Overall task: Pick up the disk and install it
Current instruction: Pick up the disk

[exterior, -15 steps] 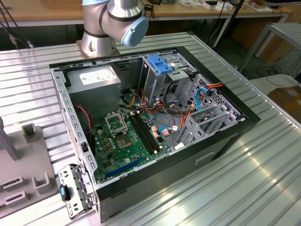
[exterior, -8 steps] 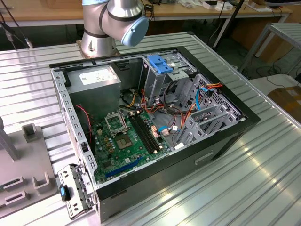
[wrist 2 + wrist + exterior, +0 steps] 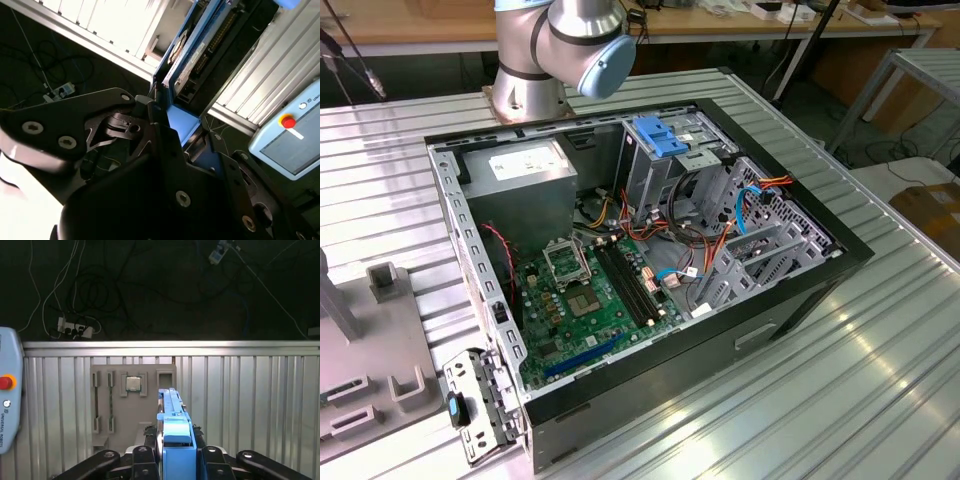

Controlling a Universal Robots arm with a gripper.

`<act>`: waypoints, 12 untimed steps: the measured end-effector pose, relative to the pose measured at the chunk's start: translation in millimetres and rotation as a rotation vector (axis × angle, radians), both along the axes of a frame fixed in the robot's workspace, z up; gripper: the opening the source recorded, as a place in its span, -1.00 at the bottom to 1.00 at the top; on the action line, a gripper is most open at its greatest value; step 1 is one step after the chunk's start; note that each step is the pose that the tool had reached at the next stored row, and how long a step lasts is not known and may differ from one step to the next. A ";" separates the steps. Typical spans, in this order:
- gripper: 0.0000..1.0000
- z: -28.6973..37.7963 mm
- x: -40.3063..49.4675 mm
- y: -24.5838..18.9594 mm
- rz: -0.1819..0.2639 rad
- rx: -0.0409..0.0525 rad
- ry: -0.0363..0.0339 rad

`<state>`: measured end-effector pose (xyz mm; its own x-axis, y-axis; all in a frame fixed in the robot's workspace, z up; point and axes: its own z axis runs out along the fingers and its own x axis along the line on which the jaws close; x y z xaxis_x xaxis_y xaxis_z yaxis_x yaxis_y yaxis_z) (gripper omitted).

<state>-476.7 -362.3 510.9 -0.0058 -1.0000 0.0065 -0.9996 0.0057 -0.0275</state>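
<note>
Two fingers [image 3: 150,440] grip the disk [image 3: 176,440].

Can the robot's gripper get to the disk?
Looks like yes: in the first wrist view the gripper seems closed on the disk, with nothing in the way.

The arm [image 3: 560,50] leaves the exterior view at its upper edge just past the base and one joint. In the first wrist view the disk [image 3: 176,435], held edge-on in the gripper [image 3: 176,455], runs off the picture's edge, its flat faces unseen; a control pendant [image 3: 7,395] is sliced by the frame, and a small square part [image 3: 132,384] on the grey holder plate [image 3: 150,412] is too small to identify. In the second wrist view the gripper's black body covers the disk's near end
</note>
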 end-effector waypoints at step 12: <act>-0.26 38.1 0.1 0.0 0.000 0.0000 0.0000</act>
